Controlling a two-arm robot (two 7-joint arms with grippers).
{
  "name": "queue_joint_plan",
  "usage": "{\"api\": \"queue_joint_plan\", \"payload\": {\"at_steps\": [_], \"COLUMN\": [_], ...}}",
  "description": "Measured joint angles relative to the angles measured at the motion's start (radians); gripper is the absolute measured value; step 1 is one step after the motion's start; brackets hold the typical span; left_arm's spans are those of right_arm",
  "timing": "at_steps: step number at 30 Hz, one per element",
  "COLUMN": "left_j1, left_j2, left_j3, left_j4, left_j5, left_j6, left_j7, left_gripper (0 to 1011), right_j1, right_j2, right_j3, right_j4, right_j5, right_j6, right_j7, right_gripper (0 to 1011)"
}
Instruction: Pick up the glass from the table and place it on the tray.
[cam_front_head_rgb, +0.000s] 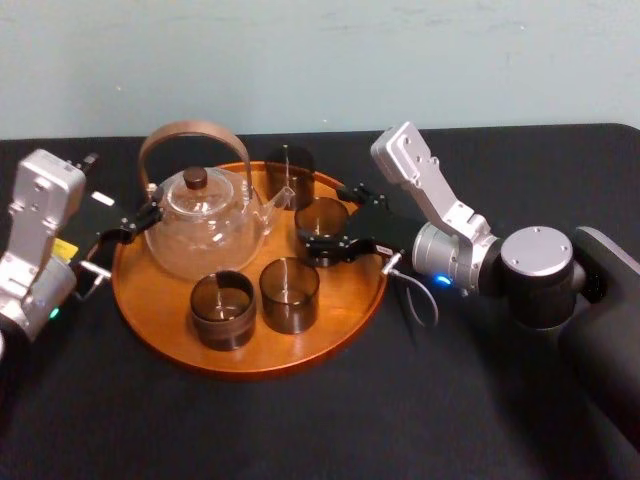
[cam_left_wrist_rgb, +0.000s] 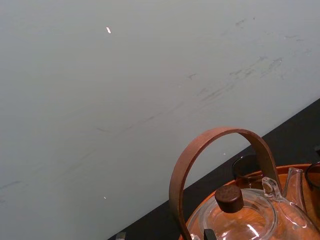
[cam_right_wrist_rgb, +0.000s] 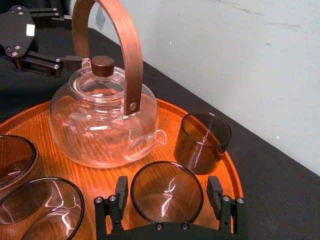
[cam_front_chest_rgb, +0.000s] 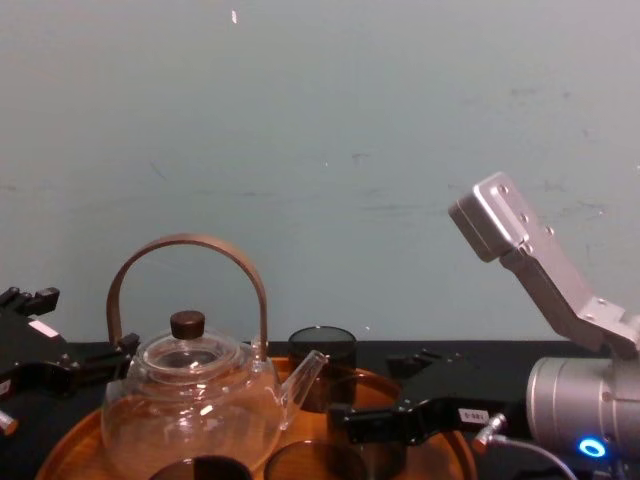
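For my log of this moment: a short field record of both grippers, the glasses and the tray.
right gripper: open, fingers either side of one glass
that glass: upright on the tray, by the spout of the teapot
left gripper: open, beside the teapot at the tray's left edge
other glasses: three, upright on the tray

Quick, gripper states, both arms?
Left gripper: open, beside the teapot.
Right gripper: open, fingers either side of a glass standing on the tray.
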Motion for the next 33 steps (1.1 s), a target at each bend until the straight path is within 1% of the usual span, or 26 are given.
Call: {"api": "queue_joint_plan", "payload": {"at_steps": [7, 13, 19, 25, 28, 29, 30, 32, 33], "left_j1": [0.000, 0.000, 0.000, 0.000, 0.000, 0.000, 0.000, 0.000, 0.000], "left_j2": [0.000, 0.000, 0.000, 0.000, 0.000, 0.000, 0.000, 0.000, 0.000], "left_j3": [0.000, 0.000, 0.000, 0.000, 0.000, 0.000, 0.000, 0.000, 0.000], "left_j4": [0.000, 0.000, 0.000, 0.000, 0.000, 0.000, 0.000, 0.000, 0.000], "left_j5": [0.000, 0.000, 0.000, 0.000, 0.000, 0.000, 0.000, 0.000, 0.000], "left_j6": [0.000, 0.000, 0.000, 0.000, 0.000, 0.000, 0.000, 0.000, 0.000], "left_j7": [0.000, 0.000, 0.000, 0.000, 0.000, 0.000, 0.000, 0.000, 0.000], "left_gripper": [1009, 1010, 1010, 1010, 1010, 1010, 1009, 1010, 1010], "right_j1": [-0.001, -0.012, -0.036, -0.071, -0.095, -0.110, -0.110, -0.140, -0.146], "right_j2": [0.000, 0.008, 0.030, 0.060, 0.078, 0.090, 0.090, 0.114, 0.118], "right_j3": [0.002, 0.013, 0.022, 0.039, 0.050, 0.057, 0.057, 0.076, 0.079], "right_j4": [-0.001, -0.018, -0.062, -0.118, -0.156, -0.179, -0.179, -0.227, -0.236], "right_j5": [0.003, 0.016, 0.024, 0.042, 0.054, 0.061, 0.061, 0.075, 0.078], "right_j6": [0.001, 0.021, 0.041, 0.058, 0.066, 0.070, 0.070, 0.075, 0.076], "right_j7": [0.002, 0.003, -0.001, -0.003, -0.007, -0.010, -0.010, -0.018, -0.020], "right_gripper": [1002, 1002, 1002, 1002, 1002, 1002, 1002, 1002, 1002]}}
